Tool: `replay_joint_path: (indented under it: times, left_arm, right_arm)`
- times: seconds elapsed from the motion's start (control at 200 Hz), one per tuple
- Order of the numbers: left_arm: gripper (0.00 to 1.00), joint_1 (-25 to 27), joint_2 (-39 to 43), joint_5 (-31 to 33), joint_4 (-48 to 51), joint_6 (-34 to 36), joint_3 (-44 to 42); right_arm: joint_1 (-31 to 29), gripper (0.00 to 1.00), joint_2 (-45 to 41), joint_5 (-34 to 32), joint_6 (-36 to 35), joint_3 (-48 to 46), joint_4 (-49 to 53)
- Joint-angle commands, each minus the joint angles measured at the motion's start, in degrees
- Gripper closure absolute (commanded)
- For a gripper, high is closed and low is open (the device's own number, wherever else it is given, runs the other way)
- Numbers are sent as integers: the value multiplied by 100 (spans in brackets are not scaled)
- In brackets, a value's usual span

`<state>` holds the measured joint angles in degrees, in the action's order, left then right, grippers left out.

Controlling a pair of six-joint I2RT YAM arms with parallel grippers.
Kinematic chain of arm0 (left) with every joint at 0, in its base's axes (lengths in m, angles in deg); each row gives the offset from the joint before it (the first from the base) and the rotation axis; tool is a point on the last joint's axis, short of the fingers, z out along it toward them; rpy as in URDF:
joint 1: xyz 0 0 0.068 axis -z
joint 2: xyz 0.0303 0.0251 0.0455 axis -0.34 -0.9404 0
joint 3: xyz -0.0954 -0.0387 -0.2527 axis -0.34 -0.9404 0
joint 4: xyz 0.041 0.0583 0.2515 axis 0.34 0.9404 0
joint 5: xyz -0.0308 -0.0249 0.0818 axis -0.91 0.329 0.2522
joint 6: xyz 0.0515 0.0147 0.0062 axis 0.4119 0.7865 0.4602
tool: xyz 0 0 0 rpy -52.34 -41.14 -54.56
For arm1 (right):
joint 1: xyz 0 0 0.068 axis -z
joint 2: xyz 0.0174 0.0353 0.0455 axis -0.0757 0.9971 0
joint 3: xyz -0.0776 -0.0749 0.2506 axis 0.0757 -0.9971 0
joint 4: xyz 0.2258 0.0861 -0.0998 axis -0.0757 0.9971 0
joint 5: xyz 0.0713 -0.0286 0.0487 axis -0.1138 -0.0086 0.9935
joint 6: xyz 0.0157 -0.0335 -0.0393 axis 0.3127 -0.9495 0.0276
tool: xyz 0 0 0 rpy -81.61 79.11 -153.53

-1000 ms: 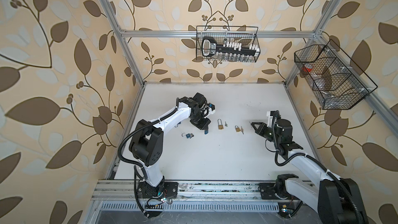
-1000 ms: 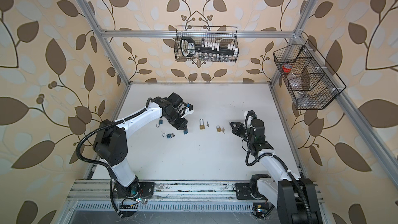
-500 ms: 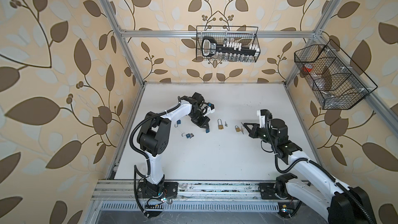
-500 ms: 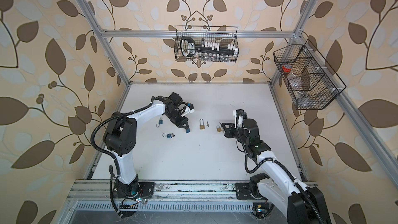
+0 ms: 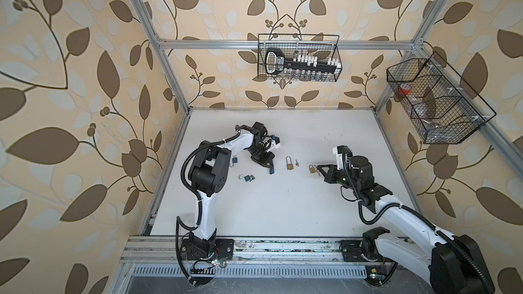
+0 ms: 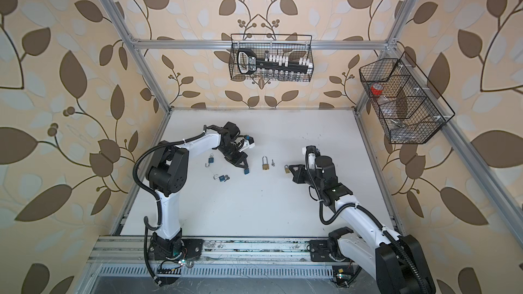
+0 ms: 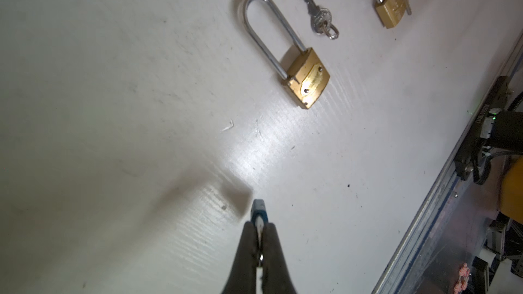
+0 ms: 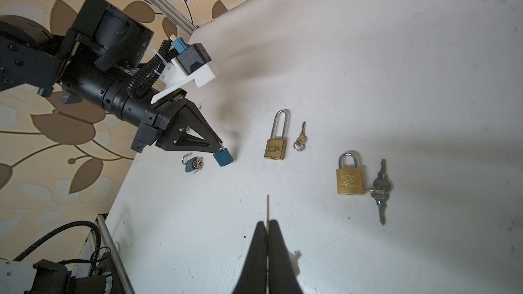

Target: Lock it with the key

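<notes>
White tabletop (image 5: 283,207) within leaf-papered walls (image 5: 70,108): left jaws clenched on blue padlock (image 8: 223,158) near long brass padlock (image 8: 275,148), right jaws pinching key (image 8: 267,210).

Both top views look steeply down from high above the front rail toward the back wall. They stand far off and take in the whole counter (image 5: 283,207) (image 6: 254,207) and both arms, and they share nearly everything, shifted slightly sideways.

The left wrist camera sits just behind the left claw (image 7: 259,223), close to the counter. It looks past the tips at the long-shackled padlock (image 7: 308,83), loose key (image 7: 316,14) and small brass padlock (image 7: 392,9) ahead.

The right wrist camera sits behind the right claw (image 8: 267,224) and faces the left claw (image 8: 220,146). The same three things lie ahead of it, farther off.
</notes>
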<state>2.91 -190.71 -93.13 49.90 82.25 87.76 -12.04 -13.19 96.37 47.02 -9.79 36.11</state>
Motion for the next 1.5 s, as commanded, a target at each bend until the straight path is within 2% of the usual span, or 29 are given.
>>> replay_joint_path:
  times: [0.0,0.135,0.27,0.766,0.876,1.116,1.321,1.497]
  left_arm:
    - [100,-46,-41,-89,59,64,219]
    - [100,-73,-178,6,90,28,336]
    - [88,-116,-229,59,39,-6,398]
    - [70,-239,-383,246,-224,-244,593]
    - [60,-248,-377,288,-336,-354,557]
    - [57,-248,-78,261,-850,-775,428]
    - [55,-248,1065,248,-2054,-1782,-494]
    - [51,-248,2686,458,-3923,-3190,-2544]
  right_arm:
    - [-29,100,-84,-37,-84,59,135]
    - [-30,100,-93,-74,-80,15,143]
    - [-23,100,-82,-39,-63,3,143]
    - [-27,100,-196,-224,-175,155,386]
    - [-32,100,-239,-259,-184,146,413]
    - [-298,100,-292,-634,-384,245,644]
    - [-1200,100,-125,-1485,-640,505,807]
    - [-1907,100,344,-1719,-417,556,362]
